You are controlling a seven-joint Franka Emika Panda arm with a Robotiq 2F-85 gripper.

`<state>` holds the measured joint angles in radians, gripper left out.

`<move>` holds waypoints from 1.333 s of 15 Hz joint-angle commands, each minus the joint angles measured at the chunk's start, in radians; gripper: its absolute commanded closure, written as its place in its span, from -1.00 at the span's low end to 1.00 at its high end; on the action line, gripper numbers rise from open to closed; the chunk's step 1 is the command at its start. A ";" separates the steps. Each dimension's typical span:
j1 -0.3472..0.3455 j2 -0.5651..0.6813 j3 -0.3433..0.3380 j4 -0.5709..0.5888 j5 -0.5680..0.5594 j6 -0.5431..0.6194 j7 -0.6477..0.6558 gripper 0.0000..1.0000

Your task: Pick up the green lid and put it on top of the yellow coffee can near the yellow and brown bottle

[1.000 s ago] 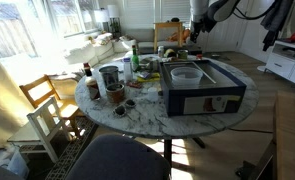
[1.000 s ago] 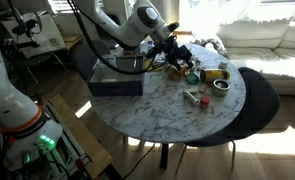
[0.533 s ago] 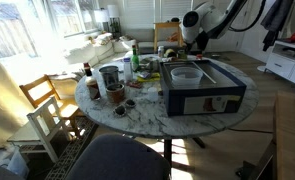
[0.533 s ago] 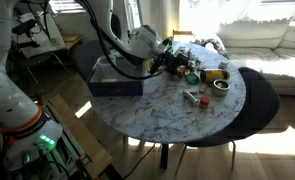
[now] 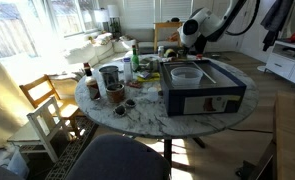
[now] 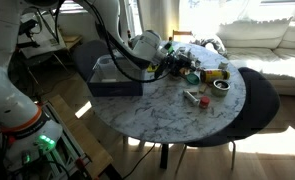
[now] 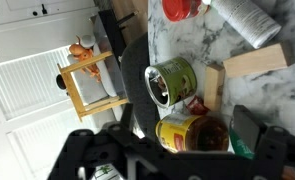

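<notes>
While my arm (image 5: 195, 27) bends low over the table (image 6: 177, 115), its gripper (image 7: 172, 150) hangs spread wide and empty above the yellow coffee can (image 7: 192, 133).

Strong window daylight, blown-out glare, long floor shadows, soft low-resolution frames, wrist view foreground apparently out of focus

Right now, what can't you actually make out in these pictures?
Green lid: small and round in an exterior view, so its fine detail is unclear.
Yellow coffee can: in the wrist view, its label is blurred.
Dark bottle: in an exterior view, its label is too small to read.
</notes>
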<state>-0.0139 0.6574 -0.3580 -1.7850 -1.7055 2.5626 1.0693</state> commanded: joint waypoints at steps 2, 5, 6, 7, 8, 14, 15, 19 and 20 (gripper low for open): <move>-0.137 0.023 0.139 0.032 -0.150 0.088 -0.118 -1.00; -0.151 0.055 0.124 0.062 -0.216 0.214 -0.167 -1.00; -0.169 0.064 0.130 0.077 -0.243 0.259 -0.182 -1.00; -0.181 0.080 0.129 0.102 -0.279 0.307 -0.187 -1.00; -0.192 0.097 0.130 0.128 -0.310 0.346 -0.191 -1.00; -0.270 0.211 0.179 0.328 -0.512 0.475 -0.147 -1.00; -0.287 0.233 0.196 0.365 -0.529 0.492 -0.141 -1.00; -0.337 0.319 0.248 0.480 -0.531 0.551 -0.150 -1.00; -0.343 0.340 0.251 0.499 -0.512 0.562 -0.158 -0.97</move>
<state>-0.3084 0.8999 -0.1469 -1.4056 -2.2076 3.0639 0.9093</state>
